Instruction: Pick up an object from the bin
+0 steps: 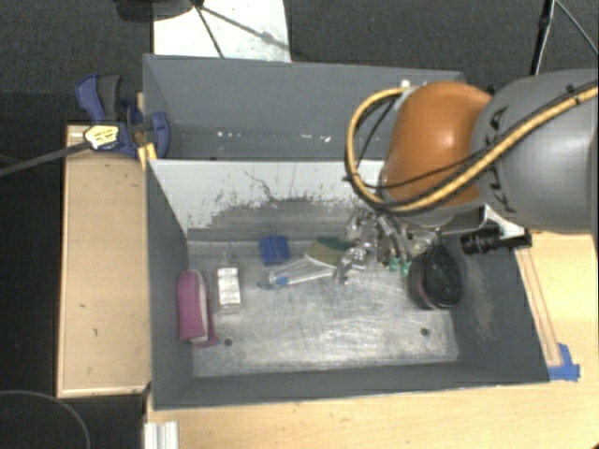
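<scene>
My gripper [360,251] hangs low over the back middle of the bin floor, under the arm's wrist. Its lower end sits right at the right end of a clear tube-like piece [298,273] with a blue tip, which lies slanted on the floor. A dark green flat piece [328,245] lies just behind that, next to the gripper. A small blue block [273,249] rests left of it. A black round puck-like thing [437,280] lies to the gripper's right, with a small green bit [399,267] between them.
A purple oblong thing [193,307] lies along the left wall, with a small pale clear block [227,286] beside it. The arm and its orange cover hang over the bin's back right.
</scene>
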Available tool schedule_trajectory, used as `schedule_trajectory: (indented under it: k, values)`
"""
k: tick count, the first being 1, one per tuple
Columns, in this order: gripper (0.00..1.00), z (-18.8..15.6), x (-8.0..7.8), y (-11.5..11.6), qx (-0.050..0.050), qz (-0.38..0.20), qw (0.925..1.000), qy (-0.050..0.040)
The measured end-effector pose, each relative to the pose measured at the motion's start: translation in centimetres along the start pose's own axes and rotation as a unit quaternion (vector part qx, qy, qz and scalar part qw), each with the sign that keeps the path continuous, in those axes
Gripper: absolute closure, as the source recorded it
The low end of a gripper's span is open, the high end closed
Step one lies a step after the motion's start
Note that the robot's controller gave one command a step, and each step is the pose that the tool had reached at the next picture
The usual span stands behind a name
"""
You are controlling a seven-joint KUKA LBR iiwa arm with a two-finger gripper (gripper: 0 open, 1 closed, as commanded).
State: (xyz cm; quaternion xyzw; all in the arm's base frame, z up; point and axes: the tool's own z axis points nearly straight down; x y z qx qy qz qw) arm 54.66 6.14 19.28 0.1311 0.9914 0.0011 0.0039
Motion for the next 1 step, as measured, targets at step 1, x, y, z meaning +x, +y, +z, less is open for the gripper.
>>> schedule_trajectory:
  k: [1]
  values:
    - [1.0,-4.52,-1.1,2.98,0.0,-0.145,0.9895,-0.0001]
